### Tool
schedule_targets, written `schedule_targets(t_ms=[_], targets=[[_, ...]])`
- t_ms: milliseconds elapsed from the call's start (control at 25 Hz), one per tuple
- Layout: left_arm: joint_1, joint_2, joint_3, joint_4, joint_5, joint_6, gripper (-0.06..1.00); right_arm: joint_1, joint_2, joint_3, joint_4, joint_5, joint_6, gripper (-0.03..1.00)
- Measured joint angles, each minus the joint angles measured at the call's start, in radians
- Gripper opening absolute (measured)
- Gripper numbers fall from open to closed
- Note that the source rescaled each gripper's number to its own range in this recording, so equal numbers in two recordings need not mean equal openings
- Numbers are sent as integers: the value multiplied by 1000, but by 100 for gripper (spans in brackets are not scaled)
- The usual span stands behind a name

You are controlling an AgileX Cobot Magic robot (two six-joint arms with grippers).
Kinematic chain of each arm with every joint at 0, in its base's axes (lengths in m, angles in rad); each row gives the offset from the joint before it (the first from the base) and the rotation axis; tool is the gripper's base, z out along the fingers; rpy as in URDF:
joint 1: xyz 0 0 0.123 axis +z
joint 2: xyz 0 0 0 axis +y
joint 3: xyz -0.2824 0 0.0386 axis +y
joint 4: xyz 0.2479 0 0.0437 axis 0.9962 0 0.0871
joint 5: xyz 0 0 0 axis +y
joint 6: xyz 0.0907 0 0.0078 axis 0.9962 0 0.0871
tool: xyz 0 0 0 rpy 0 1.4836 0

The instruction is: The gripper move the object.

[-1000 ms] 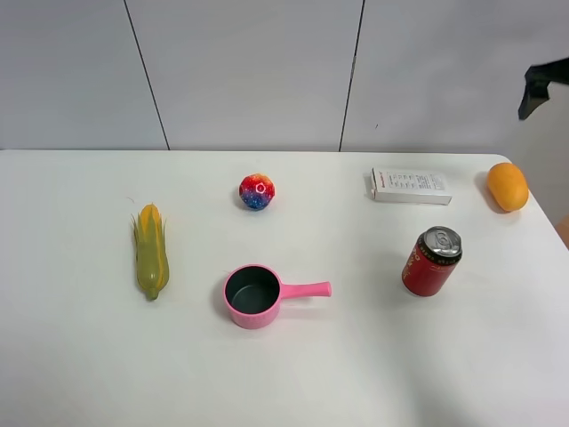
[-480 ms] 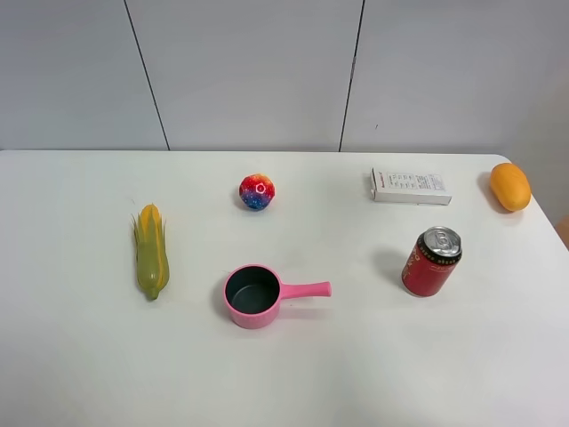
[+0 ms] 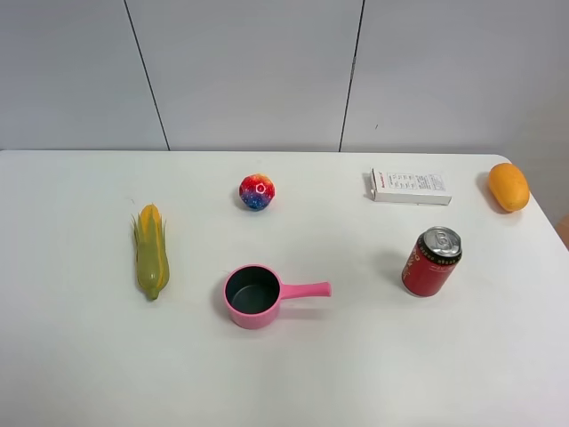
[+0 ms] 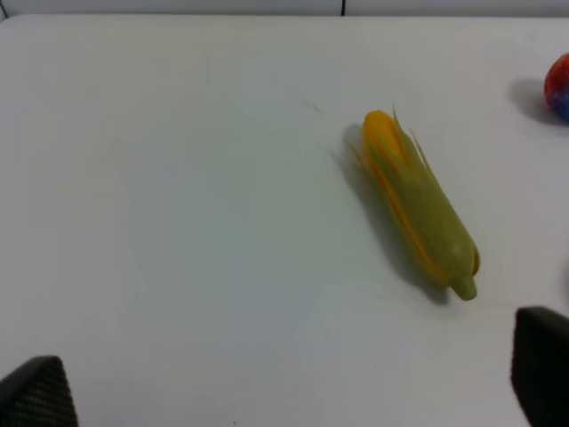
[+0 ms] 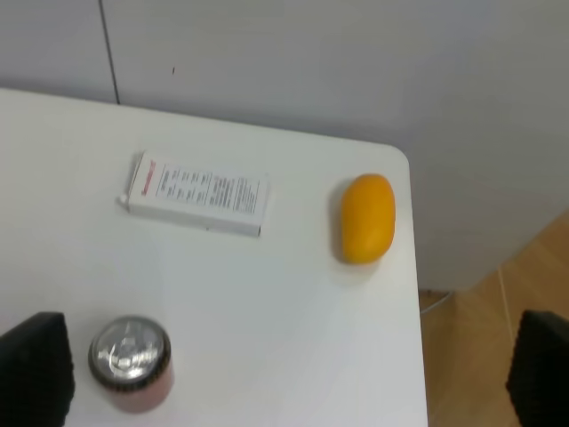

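The orange-yellow mango [image 3: 508, 187] lies at the far right edge of the white table [image 3: 373, 356], right of the white box. It also shows in the right wrist view [image 5: 366, 218], near the table's corner. Neither gripper shows in the high view. My right gripper [image 5: 289, 356] is open and empty; its black fingertips [image 5: 36, 365] stand wide apart, well short of the mango, above the can. My left gripper [image 4: 286, 382] is open and empty, with the fingertips [image 4: 540, 365] wide apart, near the corn cob [image 4: 418, 205].
A white box [image 3: 410, 186] lies left of the mango. A red soda can [image 3: 432, 261] stands in front of it. A pink pot [image 3: 254, 295], a multicoloured ball [image 3: 256, 191] and the corn cob [image 3: 151, 250] lie further left. The table's right edge drops to the floor [image 5: 480, 320].
A black part of the right arm showed at the upper right of the high view one second ago and has left that view. The mango and the other objects have stayed put.
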Motion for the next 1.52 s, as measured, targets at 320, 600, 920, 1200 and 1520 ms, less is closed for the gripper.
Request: schedule_targets(t_ms=[320, 600, 920, 1200, 1520], targets=[[0, 0, 0, 0, 0, 0, 100, 90, -328, 405, -9, -51, -86, 100], [0, 0, 0, 0, 0, 0, 100, 164, -415, 703, 2, -132, 0, 100], [0, 0, 0, -1, 0, 0, 100, 190, -452, 821, 7, -164, 130, 100], [0, 0, 0, -1, 0, 0, 100, 190, -561, 829, -39, -163, 213, 100], [0, 0, 0, -1, 0, 0, 100, 192, -758, 837, -42, -159, 215, 100]])
